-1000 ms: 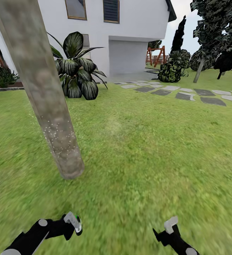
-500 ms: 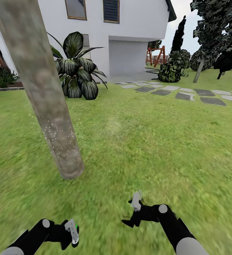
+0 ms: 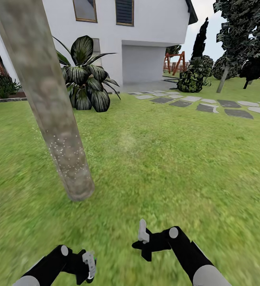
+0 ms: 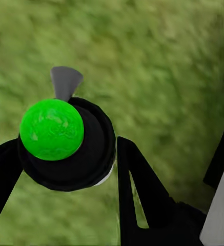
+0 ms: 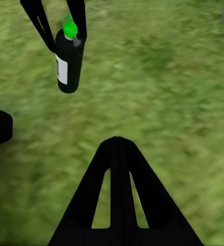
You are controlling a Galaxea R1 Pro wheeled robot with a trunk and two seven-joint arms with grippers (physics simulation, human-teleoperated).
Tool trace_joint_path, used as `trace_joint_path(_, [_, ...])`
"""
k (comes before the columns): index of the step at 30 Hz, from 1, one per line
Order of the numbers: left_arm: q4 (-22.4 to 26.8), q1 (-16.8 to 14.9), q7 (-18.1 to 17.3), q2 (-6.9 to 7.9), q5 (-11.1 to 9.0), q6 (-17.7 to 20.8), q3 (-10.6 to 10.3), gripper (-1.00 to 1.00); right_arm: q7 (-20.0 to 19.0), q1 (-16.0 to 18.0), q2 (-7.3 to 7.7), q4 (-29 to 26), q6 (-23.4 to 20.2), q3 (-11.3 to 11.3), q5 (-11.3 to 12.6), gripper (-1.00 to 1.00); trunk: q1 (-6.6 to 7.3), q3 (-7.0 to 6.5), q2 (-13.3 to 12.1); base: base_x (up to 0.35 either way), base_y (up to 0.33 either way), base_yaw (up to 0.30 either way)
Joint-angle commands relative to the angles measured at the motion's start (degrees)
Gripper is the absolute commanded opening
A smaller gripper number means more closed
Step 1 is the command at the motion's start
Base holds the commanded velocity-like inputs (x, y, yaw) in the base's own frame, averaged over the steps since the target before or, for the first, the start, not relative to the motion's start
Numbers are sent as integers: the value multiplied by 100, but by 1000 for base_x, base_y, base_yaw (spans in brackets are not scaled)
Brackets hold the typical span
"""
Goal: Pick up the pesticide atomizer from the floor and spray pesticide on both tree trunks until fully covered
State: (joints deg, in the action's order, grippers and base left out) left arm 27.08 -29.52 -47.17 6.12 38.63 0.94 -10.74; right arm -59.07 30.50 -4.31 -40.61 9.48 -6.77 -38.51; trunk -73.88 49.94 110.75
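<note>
From the head, the left claw [image 3: 88, 265] hangs low over the grass [image 3: 165, 167], clamped on the atomizer [image 3: 90, 264]; the speckled tree trunk [image 3: 50, 107] rises ahead of it. The right claw [image 3: 142, 238] hovers beside it; I cannot tell how wide it gapes.

The left wrist shows the atomizer's green cap [image 4: 52, 129] between black fingers [image 4: 142, 189].

The right wrist shows the whole black bottle [image 5: 69, 59] with its white label, gripped at the neck.

1. Both arms are matte black, with round light-grey caps at the joints.
2. The left hand [image 3: 89, 265] and right hand [image 3: 142, 234] each have a pale grey bracket.
3. Black fingers [image 5: 117, 205] are triangular, with slot cut-outs.
</note>
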Motion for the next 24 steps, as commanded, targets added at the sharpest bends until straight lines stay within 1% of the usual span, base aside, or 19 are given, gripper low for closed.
trace_joint_path(1, [-1, -1, -2, -42, 21, 1, -4, -100, -18, 0, 0, -14, -49, 0, 0, -100, 0, 0, 0, 0, 0, 0])
trace_joint_path(3, [-1, -1, -2, -135, 28, -4, -6, -100, -36, 0, 0, -26, -177, 0, 1, -100, 0, 0, 0, 0, 0, 0])
trace_joint_path(5, [-1, -1, -3, -226, 33, -5, -7, -100, -42, 0, 0, -27, -207, -1, 4, -100, 0, 0, 0, 0, 0, 0])
trace_joint_path(8, [6, -1, -17, -408, 39, -6, -7, -100, -43, 0, 0, -28, -217, 0, 9, -100, 0, 0, 0, 0, 0, 0])
trace_joint_path(9, [7, -1, -29, -477, 39, -6, -7, -100, -43, 0, 0, -27, -218, -1, 10, -100, 0, 0, 0, 0, 0, 0])
trace_joint_path(10, [8, 1, -36, -607, 47, -6, -25, -100, -43, 0, 0, -29, -218, -2, 10, -100, 0, 0, 0, 0, 0, 0])
trace_joint_path(11, [8, 5, -33, -658, 52, -3, -89, -100, -43, 0, 0, -29, -218, -3, 10, -100, 0, 0, 0, 0, 0, 0])
trace_joint_path(12, [10, 4, -27, -711, 55, 6, -227, -100, -43, 0, 0, -27, -218, -1, 10, -100, 0, 0, 0, 0, 0, 0])
trace_joint_path(13, [46, 1, -23, -758, 56, 15, -319, -100, -43, 0, 0, -27, -218, -3, 10, -100, 0, 0, 0, 0, 0, 0])
trace_joint_path(14, [99, 0, -21, -800, 57, 26, -358, -100, -43, 0, 0, -26, -218, -2, 14, -100, 0, 0, 0, 0, 0, 0])
trace_joint_path(18, [163, -42, -6, -883, 57, 46, -385, -100, -43, 0, -42, -25, -218, -6, 23, -100, 0, 0, 0, 0, 0, 0])
trace_joint_path(19, [166, -86, 11, -908, 57, 53, -385, -100, -43, 0, -80, -20, -218, -8, 27, -100, 0, 0, 0, 0, 0, 0])
trace_joint_path(21, [166, -109, 11, -922, 56, 55, -385, -100, -43, 0, -146, -12, -218, -9, 24, -100, 0, 0, 0, 0, 0, 0])
trace_joint_path(24, [166, -116, -3, -923, 38, 51, -380, -100, -44, 0, -173, -10, -217, -9, 21, -100, 0, 0, 0, 0, 0, 0])
